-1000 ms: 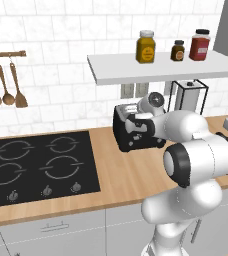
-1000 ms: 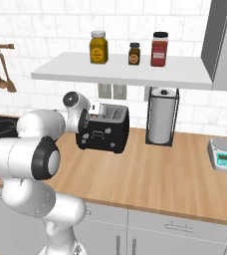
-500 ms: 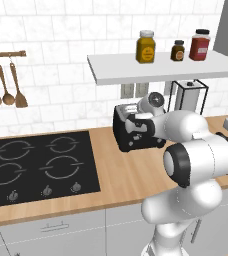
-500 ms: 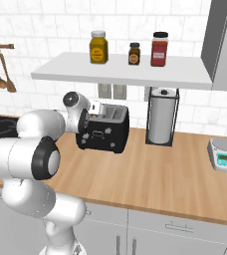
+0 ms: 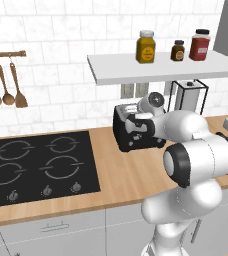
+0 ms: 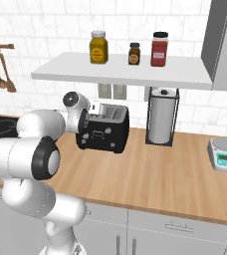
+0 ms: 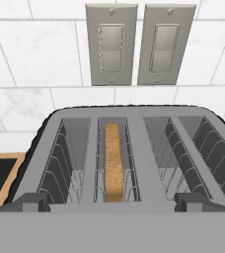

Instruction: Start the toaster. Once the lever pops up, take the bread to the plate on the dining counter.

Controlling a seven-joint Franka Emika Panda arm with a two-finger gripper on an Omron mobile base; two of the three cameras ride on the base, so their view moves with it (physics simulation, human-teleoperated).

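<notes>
The black four-slot toaster (image 5: 129, 143) (image 6: 107, 135) stands on the wood worktop against the tiled wall. From above, the hand view looks into its slots (image 7: 134, 148). The bread (image 7: 113, 163) sits low in the second slot from the left, its crust edge up. My gripper (image 7: 112, 205) (image 5: 135, 125) (image 6: 84, 121) hovers at the toaster's front upper edge, open, its dark fingertips (image 7: 25, 202) wide apart with nothing between them. The plate and the dining counter are out of view.
A black hob (image 5: 36, 165) lies left of the toaster. A paper towel holder (image 6: 161, 117) and a kitchen scale (image 6: 224, 154) stand to its right. A shelf (image 6: 120, 69) with jars hangs above, and wall switches (image 7: 112, 44) sit behind the toaster.
</notes>
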